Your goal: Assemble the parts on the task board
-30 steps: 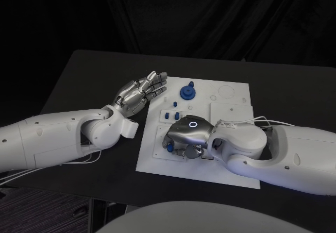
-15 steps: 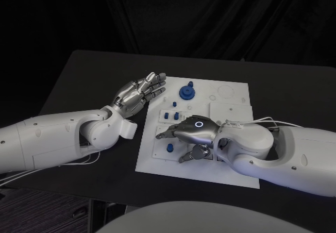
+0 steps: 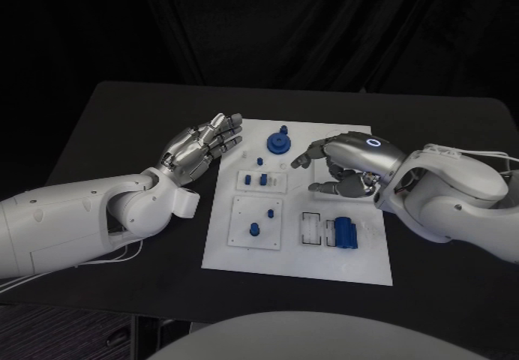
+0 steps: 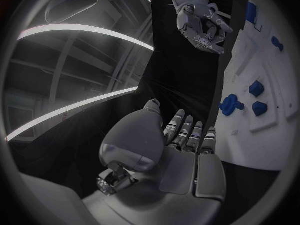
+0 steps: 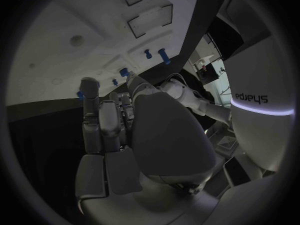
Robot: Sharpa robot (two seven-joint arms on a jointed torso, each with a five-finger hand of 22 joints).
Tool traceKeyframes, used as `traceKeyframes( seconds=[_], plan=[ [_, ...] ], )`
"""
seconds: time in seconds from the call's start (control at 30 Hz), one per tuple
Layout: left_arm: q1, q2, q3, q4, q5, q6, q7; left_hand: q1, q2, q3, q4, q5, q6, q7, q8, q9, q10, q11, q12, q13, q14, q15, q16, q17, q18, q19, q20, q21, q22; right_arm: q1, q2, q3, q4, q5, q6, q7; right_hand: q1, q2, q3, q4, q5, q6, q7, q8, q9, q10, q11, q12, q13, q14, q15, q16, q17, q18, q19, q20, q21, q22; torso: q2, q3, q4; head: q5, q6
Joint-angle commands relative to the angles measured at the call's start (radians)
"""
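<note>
White task board point(image 3: 300, 259), blue parts point(image 3: 345, 231), black table point(image 3: 119, 112), silver hands

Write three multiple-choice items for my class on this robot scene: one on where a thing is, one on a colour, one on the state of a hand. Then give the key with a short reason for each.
1. Where does the left hand sit?
A. beside the left edge of the task board, over the black table
B. over the middle of the board
C. under the right arm

2. What colour is the ribbed block in the board's near right recess?
A. red
B. blue
C. green

3. How is the left hand?
A. clasped round a blue part
B. fingers apart, holding nothing
C. pressed flat on the board

Key: 1 A, the head view shows it off the board's left edge. 2 B, the block is blue like the other parts. 3 B, its fingers are spread and nothing lies in the palm.
</note>
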Motion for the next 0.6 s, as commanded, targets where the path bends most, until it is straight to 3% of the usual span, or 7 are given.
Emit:
traceKeyframes(
  seconds=[0.03, 0.17, 0.23, 0.3, 0.4, 0.5, 0.6],
  plan=[
    [-0.002, -0.001, 0.001, 0.009, 0.014, -0.005, 0.078, 0.009, -0.001, 0.001, -0.004, 0.006, 0.012, 0.036, 0.006, 0.003, 0.003, 0.005, 0.010, 0.001, -0.001, 0.007, 0.007, 0.001, -0.003, -0.002, 0.010, -0.003, -0.001, 0.010, -0.046, -0.001, 0.015, 0.273, -0.042, -0.019, 0.011, 0.019, 0.029, -0.009, 0.035, 0.082, 0.037, 0.042, 0.013, 0.123, -0.035, 0.096, 0.030, -0.005, -0.025, -0.009, -0.014, 0.002, -0.004, -0.012, -0.011, 0.049, 0.000, -0.0003, -0.0003, -0.026, 0.000],
    [-0.002, -0.003, 0.001, 0.018, 0.017, -0.007, 0.087, 0.012, 0.000, 0.002, -0.002, 0.008, 0.024, 0.036, 0.010, 0.004, 0.006, 0.005, 0.017, 0.002, 0.000, 0.007, 0.009, 0.002, 0.001, -0.001, 0.013, -0.003, -0.001, 0.016, -0.101, -0.001, 0.029, 0.327, -0.054, -0.080, 0.006, 0.005, 0.030, -0.022, 0.044, 0.106, 0.019, 0.065, 0.017, 0.183, -0.073, 0.307, 0.147, 0.000, -0.056, -0.013, -0.018, 0.001, 0.001, -0.043, 0.004, 0.050, -0.001, -0.0008, -0.0001, -0.059, 0.000],
    [-0.002, -0.004, 0.001, 0.022, 0.018, -0.007, 0.091, 0.013, 0.000, 0.002, -0.002, 0.008, 0.025, 0.036, 0.010, 0.004, 0.006, 0.005, 0.018, 0.002, 0.000, 0.007, 0.009, 0.002, 0.001, -0.001, 0.014, -0.003, -0.001, 0.018, -0.125, -0.001, 0.036, 0.321, -0.047, -0.129, -0.054, 0.001, 0.002, -0.004, 0.028, 0.144, 0.002, 0.119, 0.035, 0.556, -0.113, 0.820, 0.859, 0.124, -0.079, 0.131, 0.153, -0.045, 0.144, -0.072, 0.303, 0.113, -0.003, -0.0025, -0.0029, -0.071, 0.000],
    [-0.002, -0.006, 0.001, 0.026, 0.019, -0.008, 0.093, 0.015, 0.000, 0.003, -0.002, 0.008, 0.028, 0.036, 0.011, 0.005, 0.008, 0.005, 0.021, 0.002, 0.000, 0.007, 0.011, 0.002, 0.003, -0.001, 0.015, -0.003, -0.001, 0.018, -0.143, -0.001, 0.043, 0.302, -0.035, -0.182, -0.172, 0.003, -0.044, 0.011, -0.007, 0.184, -0.013, 0.176, 0.062, 0.746, -0.100, 0.925, 1.144, 0.175, -0.078, 0.208, 0.259, -0.071, 0.202, -0.070, 0.446, 0.142, -0.005, -0.0043, -0.0054, -0.085, 0.000],
    [-0.002, -0.009, 0.001, 0.029, 0.019, -0.008, 0.095, 0.015, 0.000, 0.003, -0.002, 0.008, 0.029, 0.036, 0.011, 0.005, 0.008, 0.005, 0.021, 0.002, 0.000, 0.007, 0.011, 0.002, 0.004, -0.002, 0.016, -0.003, -0.001, 0.015, -0.162, -0.001, 0.051, 0.269, -0.013, -0.250, -0.308, 0.007, -0.079, 0.016, -0.023, 0.220, -0.032, 0.219, 0.085, 0.887, -0.111, 0.964, 1.331, 0.205, -0.082, 0.256, 0.333, -0.086, 0.237, -0.074, 0.541, 0.162, -0.007, -0.0064, -0.0088, -0.102, 0.000],
    [-0.002, -0.012, 0.001, 0.030, 0.019, -0.008, 0.094, 0.017, 0.001, 0.003, -0.001, 0.009, 0.031, 0.036, 0.012, 0.005, 0.009, 0.006, 0.023, 0.002, 0.000, 0.007, 0.012, 0.002, 0.005, -0.002, 0.018, -0.003, -0.001, -0.001, -0.178, -0.001, 0.066, 0.219, -0.001, -0.308, -0.401, 0.005, -0.067, 0.016, -0.022, 0.231, -0.045, 0.268, 0.116, 0.887, -0.140, 0.964, 1.331, 0.210, -0.103, 0.264, 0.346, -0.102, 0.272, -0.093, 0.641, 0.183, -0.008, -0.0060, -0.0103, -0.117, 0.000],
    [-0.002, -0.014, 0.001, 0.030, 0.020, -0.007, 0.093, 0.017, 0.001, 0.004, -0.001, 0.010, 0.031, 0.037, 0.012, 0.005, 0.010, 0.006, 0.023, 0.002, 0.001, 0.008, 0.012, 0.002, 0.006, -0.002, 0.019, -0.003, -0.001, -0.016, -0.187, -0.001, 0.079, 0.187, 0.008, -0.345, -0.428, -0.010, -0.040, 0.018, -0.027, 0.222, -0.058, 0.311, 0.150, 0.887, -0.141, 0.964, 1.331, 0.210, -0.117, 0.264, 0.346, -0.111, 0.288, -0.106, 0.697, 0.194, -0.007, -0.0063, -0.0096, -0.127, 0.000]
  ],
)
